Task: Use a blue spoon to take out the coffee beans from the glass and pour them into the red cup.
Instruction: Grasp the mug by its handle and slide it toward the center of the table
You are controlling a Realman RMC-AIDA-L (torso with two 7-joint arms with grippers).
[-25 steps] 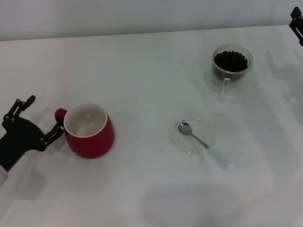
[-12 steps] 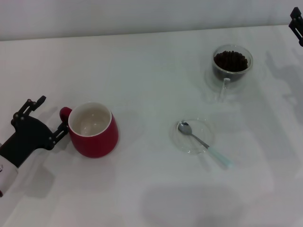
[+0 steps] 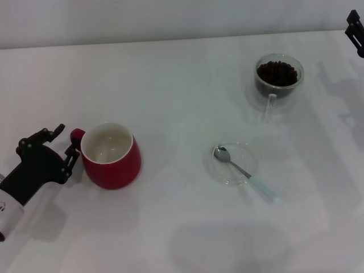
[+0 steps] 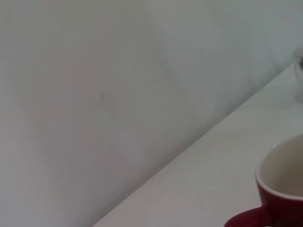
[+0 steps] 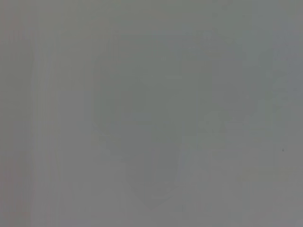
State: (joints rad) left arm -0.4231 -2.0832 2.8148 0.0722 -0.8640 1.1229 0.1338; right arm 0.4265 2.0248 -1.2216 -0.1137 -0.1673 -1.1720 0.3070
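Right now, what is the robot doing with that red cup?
The left tool sits open beside the red cup, right at its handle. The cup is empty. The blue spoon lies untouched on a clear saucer, and the coffee beans are in the glass. The right tool waits at the table's far corner.

table (image 3: 170, 85): white | red cup (image 3: 111, 156) | glass (image 3: 278, 77) | saucer (image 3: 232, 163)

A red cup (image 3: 111, 156) with white inside, dark brown coffee beans (image 3: 277, 71), pale-blue-handled blue spoon (image 3: 244, 172), white table (image 3: 182, 85).
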